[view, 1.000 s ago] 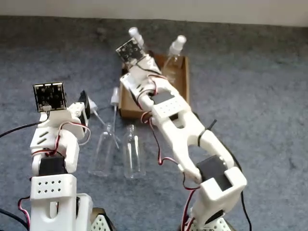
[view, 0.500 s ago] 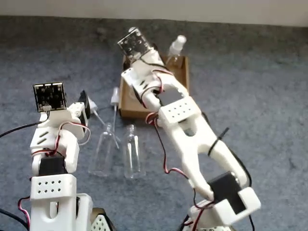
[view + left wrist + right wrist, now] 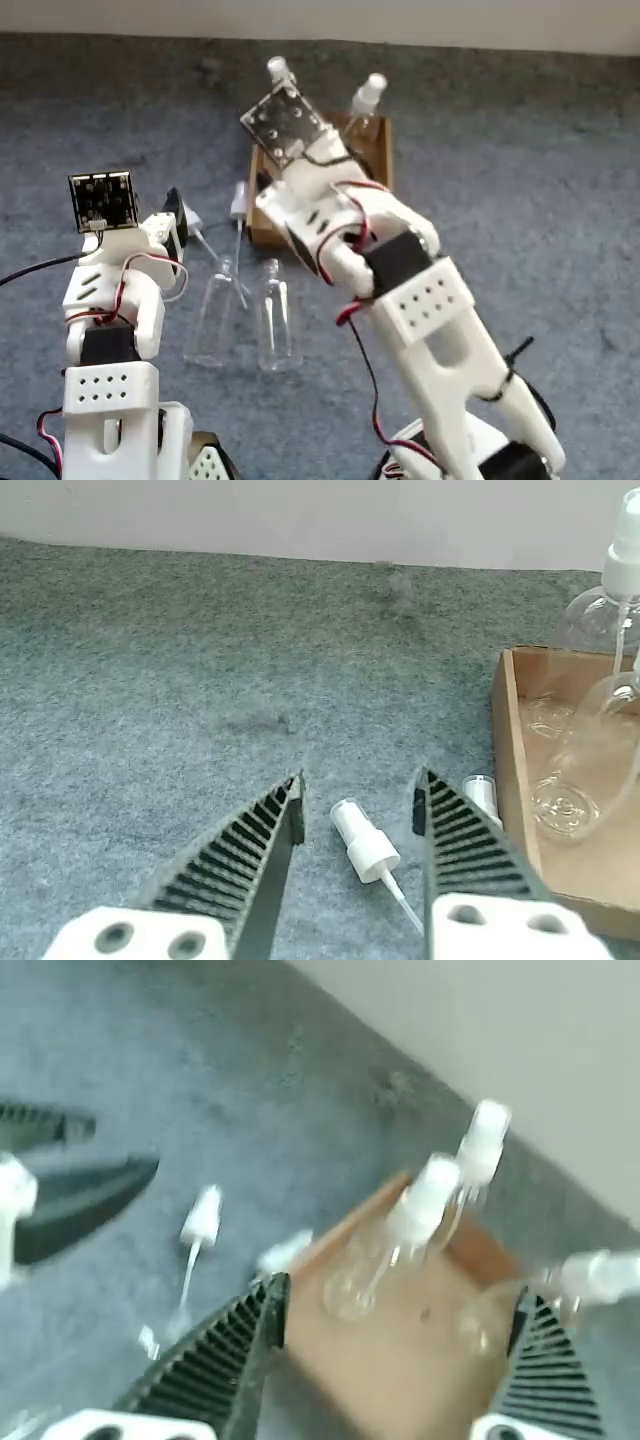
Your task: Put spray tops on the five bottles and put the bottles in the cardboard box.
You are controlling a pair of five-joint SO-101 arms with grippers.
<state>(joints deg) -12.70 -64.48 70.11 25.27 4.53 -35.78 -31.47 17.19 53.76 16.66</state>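
2 bottles (image 3: pixel 278 318) before box (image 3: pixel 383 160), 3 inside

Your left arm (image 3: pixel 110 385) stands at the near left, folded compact, its links stacked steeply above the base. Left wrist (image 3: pixel 100 200): held level, square board facing up. Left gripper (image 3: pixel 358 785): jaws apart with a moderate gap. Its ribbed fingers (image 3: pixel 255 855) point forward and slightly down, tips level with each other.

Your right arm (image 3: pixel 430 300) runs long from the near right, stretched diagonally forward and toward the left. Right wrist (image 3: pixel 285 125): far out at the end of the reach, board tilted aslant. Right gripper (image 3: pixel 400 1295): jaws spread wide, noticeably wider than your left's, pointing forward and down.

The two arms stand well apart, no contact between them.
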